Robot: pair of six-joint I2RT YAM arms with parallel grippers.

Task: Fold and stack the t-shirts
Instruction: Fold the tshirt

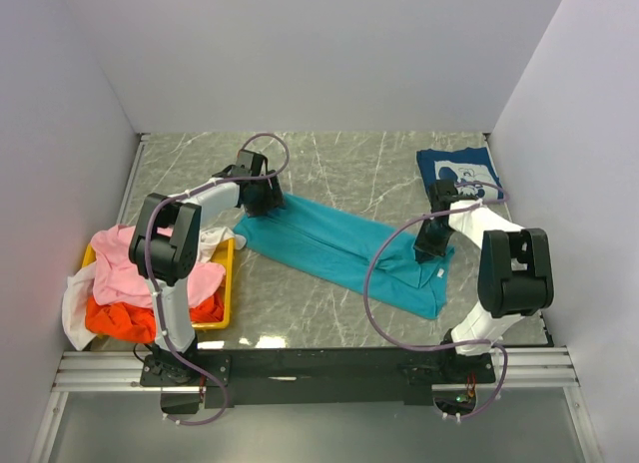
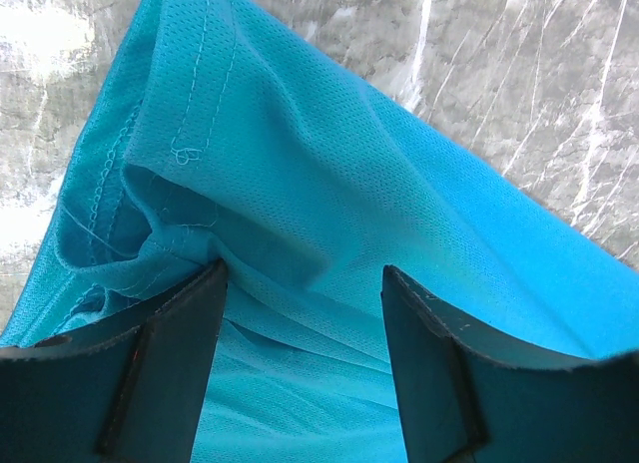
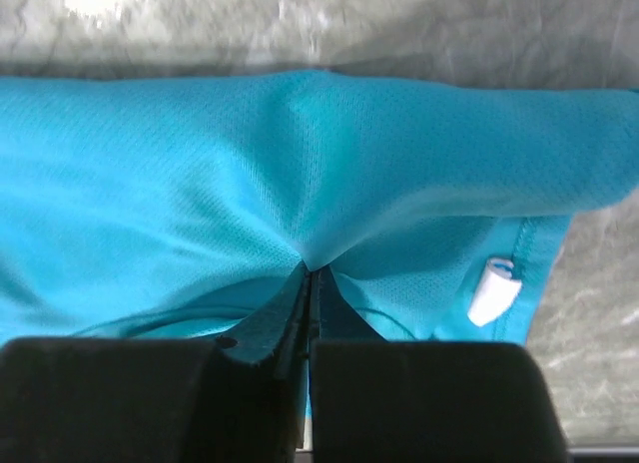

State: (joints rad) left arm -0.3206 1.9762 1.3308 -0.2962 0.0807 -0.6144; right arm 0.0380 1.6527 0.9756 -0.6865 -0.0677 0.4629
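A teal t-shirt (image 1: 339,245) lies as a long folded strip slanting across the marble table. My left gripper (image 1: 268,202) is at its far left end. In the left wrist view this gripper (image 2: 305,273) is open, its fingers standing either side of bunched teal cloth (image 2: 329,164) without pinching it. My right gripper (image 1: 431,251) is at the shirt's near right end. In the right wrist view it (image 3: 310,268) is shut on a pinch of the teal cloth (image 3: 200,164), next to a white tag (image 3: 492,291). A folded navy t-shirt (image 1: 457,169) with white print lies at the back right.
A yellow tray (image 1: 228,283) at the left holds a heap of pink (image 1: 125,268), orange (image 1: 110,318) and white (image 1: 75,303) t-shirts that spill over its rim. White walls close in the table on three sides.
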